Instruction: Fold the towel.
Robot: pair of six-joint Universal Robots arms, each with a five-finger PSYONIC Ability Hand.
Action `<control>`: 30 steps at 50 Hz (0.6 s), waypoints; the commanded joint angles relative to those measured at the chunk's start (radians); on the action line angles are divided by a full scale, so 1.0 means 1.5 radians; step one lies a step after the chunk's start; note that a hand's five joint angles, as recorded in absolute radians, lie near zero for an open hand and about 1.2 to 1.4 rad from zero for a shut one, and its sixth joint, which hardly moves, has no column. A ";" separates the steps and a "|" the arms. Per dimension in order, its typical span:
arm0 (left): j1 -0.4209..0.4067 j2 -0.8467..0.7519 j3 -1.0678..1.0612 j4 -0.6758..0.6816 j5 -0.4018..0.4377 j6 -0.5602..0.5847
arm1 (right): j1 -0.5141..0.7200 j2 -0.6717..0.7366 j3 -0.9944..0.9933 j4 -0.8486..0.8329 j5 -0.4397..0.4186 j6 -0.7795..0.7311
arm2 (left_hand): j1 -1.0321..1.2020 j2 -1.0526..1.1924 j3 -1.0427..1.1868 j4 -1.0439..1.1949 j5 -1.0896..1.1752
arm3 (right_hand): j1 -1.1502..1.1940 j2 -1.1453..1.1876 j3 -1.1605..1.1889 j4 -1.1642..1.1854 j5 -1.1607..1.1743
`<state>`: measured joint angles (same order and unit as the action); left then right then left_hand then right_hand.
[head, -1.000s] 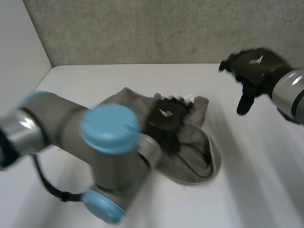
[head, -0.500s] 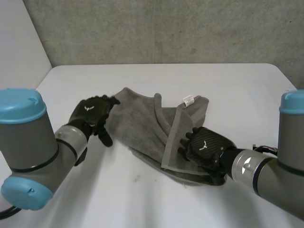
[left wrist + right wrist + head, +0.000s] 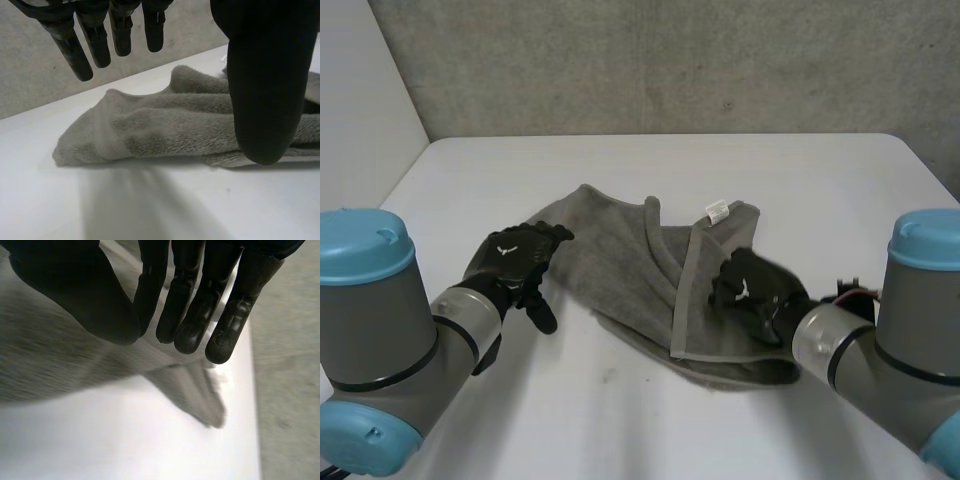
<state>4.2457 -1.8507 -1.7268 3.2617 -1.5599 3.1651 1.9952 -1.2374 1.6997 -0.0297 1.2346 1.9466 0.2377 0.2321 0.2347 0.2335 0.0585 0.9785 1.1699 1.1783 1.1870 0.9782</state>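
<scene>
Head view: a white table [image 3: 620, 420] stands against a rough grey wall [image 3: 670, 60]. A grey towel [image 3: 620, 260] lies rumpled and partly folded at the middle of the table. Its long axis runs from the far left to the near right, and a small white label [image 3: 717, 210] sits at its far corner. The left hand [image 3: 515, 262] is at the towel's left edge. The right hand [image 3: 752, 290] is over its right part, beside a turned-over flap.

Left wrist view: on the table [image 3: 150, 210], below the wall [image 3: 30, 75], the towel [image 3: 165, 125] lies lengthwise under the fingertips. The left hand [image 3: 267, 75] is spread wide, its fingers and thumb straight, and holds nothing.

Right wrist view: the right hand [image 3: 75, 295] has straight fingers set close together and grips nothing. The towel [image 3: 50, 360] lies under its palm, and bare table [image 3: 100, 440] lies beside it. Whether the hand touches the cloth cannot be told.
</scene>
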 commanded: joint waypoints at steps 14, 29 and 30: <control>-0.058 -0.002 -0.003 -0.016 0.043 -0.077 | 0.004 -0.041 -0.091 0.049 0.042 0.228 | 0.037 0.040 0.039 0.040 0.040 | -0.241 -0.369 -0.375 -0.380 -0.358; -0.029 0.007 -0.016 -0.017 0.040 -0.077 | 0.022 0.069 -0.099 0.090 -0.153 0.199 | 0.025 0.029 0.027 0.028 0.028 | -0.241 -0.369 -0.375 -0.380 -0.358; -0.028 0.007 -0.017 -0.017 0.040 -0.077 | 0.022 0.069 -0.099 0.090 -0.153 0.199 | 0.021 0.025 0.023 0.024 0.024 | -0.241 -0.369 -0.375 -0.380 -0.358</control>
<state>4.1987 -1.8422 -1.7476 3.2381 -1.4999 3.0492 2.0099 -1.2273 1.5883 0.0950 1.0412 2.2450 0.2478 0.2526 0.2503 0.2503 0.0763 0.4989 0.5779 0.5583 0.5634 0.3867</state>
